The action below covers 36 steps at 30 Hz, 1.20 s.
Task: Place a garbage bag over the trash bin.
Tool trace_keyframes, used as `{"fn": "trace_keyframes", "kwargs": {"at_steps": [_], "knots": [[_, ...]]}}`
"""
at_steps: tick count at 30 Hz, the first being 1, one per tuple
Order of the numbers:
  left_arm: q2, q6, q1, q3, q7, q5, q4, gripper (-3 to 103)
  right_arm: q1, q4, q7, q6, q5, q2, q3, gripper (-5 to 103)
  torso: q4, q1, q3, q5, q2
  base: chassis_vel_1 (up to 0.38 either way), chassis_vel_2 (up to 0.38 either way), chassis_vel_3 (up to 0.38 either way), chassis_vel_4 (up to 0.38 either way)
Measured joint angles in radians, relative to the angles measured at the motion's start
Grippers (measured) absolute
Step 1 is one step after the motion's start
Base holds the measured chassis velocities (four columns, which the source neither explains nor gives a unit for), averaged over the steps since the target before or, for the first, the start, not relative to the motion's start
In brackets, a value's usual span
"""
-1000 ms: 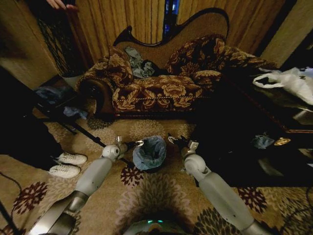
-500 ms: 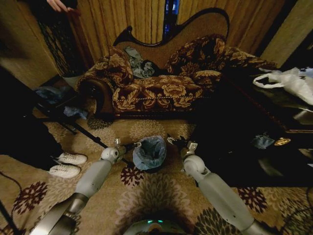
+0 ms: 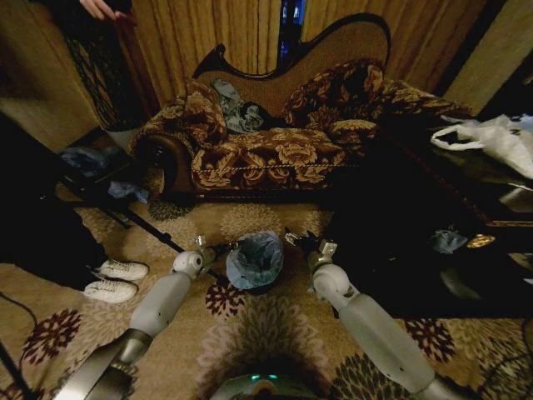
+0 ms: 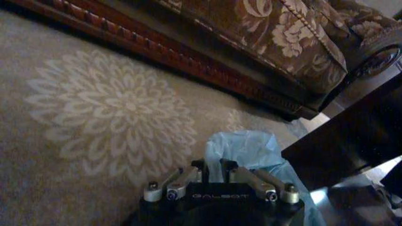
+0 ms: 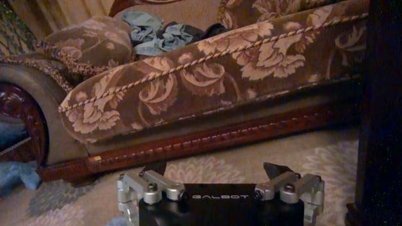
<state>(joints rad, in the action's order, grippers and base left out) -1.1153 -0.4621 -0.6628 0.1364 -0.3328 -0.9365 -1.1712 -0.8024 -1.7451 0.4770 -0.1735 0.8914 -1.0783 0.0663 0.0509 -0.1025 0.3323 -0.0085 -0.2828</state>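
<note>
Shifted slightly nearer since a second ago: left gripper (image 3: 226, 247), fingers pinched on the garbage bag (image 3: 256, 259) at its left edge. Draped over the trash bin (image 3: 268, 288) on the carpet (image 3: 275, 325) near the sofa (image 3: 266, 150). Spread wide just right of the bag: right gripper (image 3: 293, 239).

The left gripper (image 4: 212, 165) sits low over the patterned carpet (image 4: 82, 141), its dark body marked with pale lettering and metal links spread to either side. Its two dark fingers (image 4: 199, 165) stand close together, pinched onto an edge of the garbage bag (image 4: 248, 149). That light blue, wrinkled film bunches up just past the fingertips, toward one o'clock from the gripper, and trails down along the gripper's side at about four o'clock. A big pale flower medallion lies in the carpet at ten o'clock. Beyond it, the sofa (image 4: 295, 42) in floral cloth runs across at twelve, with a beaded dark wood rail along its base.
</note>
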Motion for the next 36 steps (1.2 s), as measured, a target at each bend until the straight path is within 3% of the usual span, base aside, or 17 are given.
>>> {"fn": "trace_keyframes", "kwargs": {"at_steps": [8,24,36], "knots": [[0.003,0.009,-0.004,0.007,0.000,-0.001,0.002,1,0.002,0.003,0.002,0.000,0.000,-0.001,0.005,100,-0.0001,0.000,0.000,0.0000,0.000,0.000,0.000,0.000,0.000],[0.008,0.038,-0.004,0.029,0.010,-0.008,0.028,0,-0.007,0.002,0.007,0.005,-0.007,0.006,0.014,100,-0.0001,0.000,0.000,0.0000,0.000,0.000,0.000,0.000,0.000],[-0.037,0.124,0.033,0.020,-0.019,0.008,0.233,0,-0.009,-0.006,0.018,0.012,-0.006,0.007,0.024,100,-0.0001,0.000,0.000,0.0000,0.000,0.000,0.000,0.000,0.000]]}}
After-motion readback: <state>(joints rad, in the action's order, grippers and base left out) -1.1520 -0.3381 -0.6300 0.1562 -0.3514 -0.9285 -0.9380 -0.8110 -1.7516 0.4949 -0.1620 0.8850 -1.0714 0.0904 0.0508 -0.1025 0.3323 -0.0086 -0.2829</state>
